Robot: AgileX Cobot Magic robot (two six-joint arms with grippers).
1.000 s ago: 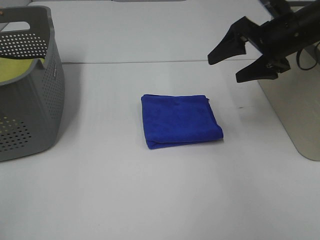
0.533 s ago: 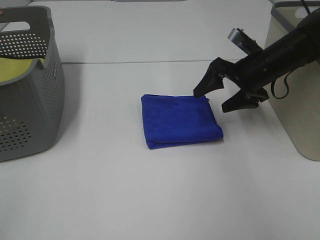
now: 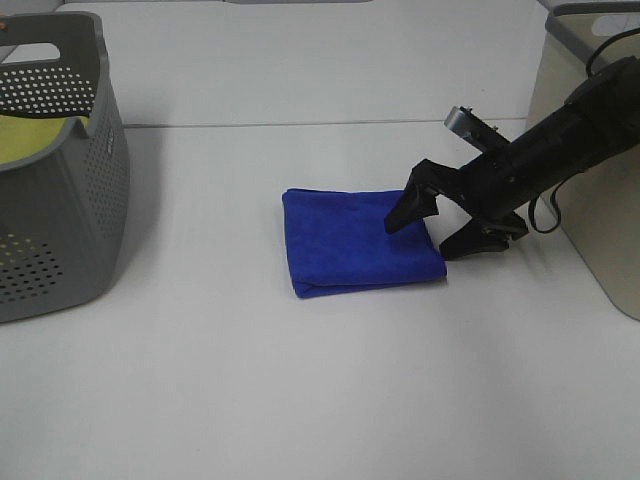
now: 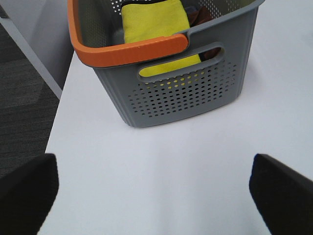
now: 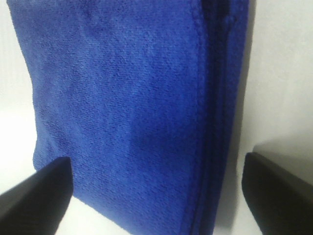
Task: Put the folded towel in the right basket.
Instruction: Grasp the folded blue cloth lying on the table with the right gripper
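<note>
Right gripper [image 3: 422, 238], jaws spread, straddles the blue folded towel [image 3: 355, 240] on its side nearest the right edge of the table [image 3: 300, 400]. The soft, light, floppy layers likely need pinching together there.

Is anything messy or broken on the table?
Nothing stands out. The blue folded towel lies flat and tidy on the white table. The grey perforated plastic basket and the beige basket stand upright. The black right gripper is open, straddling the towel's edge.
</note>
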